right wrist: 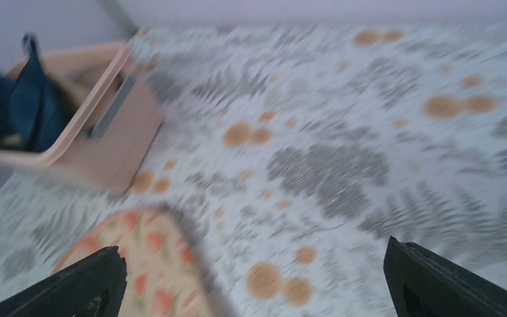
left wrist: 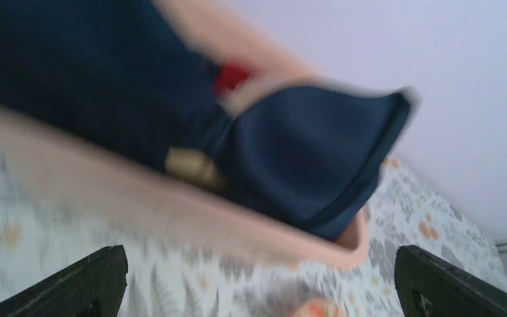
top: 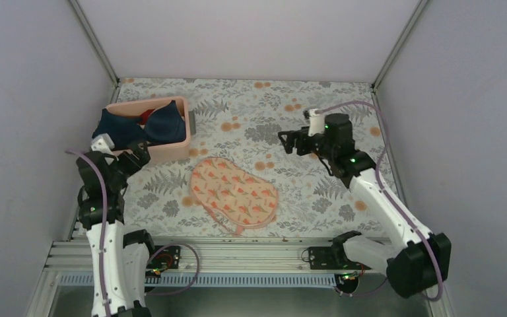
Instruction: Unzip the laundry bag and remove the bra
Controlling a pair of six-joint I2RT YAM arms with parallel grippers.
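Observation:
The laundry bag lies flat on the floral cloth at the middle front, a peach mesh pouch with red-orange marks; it looks flat and empty. Its edge shows in the right wrist view. The navy bra lies in the pink bin at the back left, one cup over the left rim. My left gripper is open and empty, just in front of the bin. My right gripper is open and empty above the cloth, right of the bag and apart from it.
A red garment and a beige piece also lie in the bin. Grey walls close the table on the left, back and right. The metal rail with the arm bases runs along the front edge.

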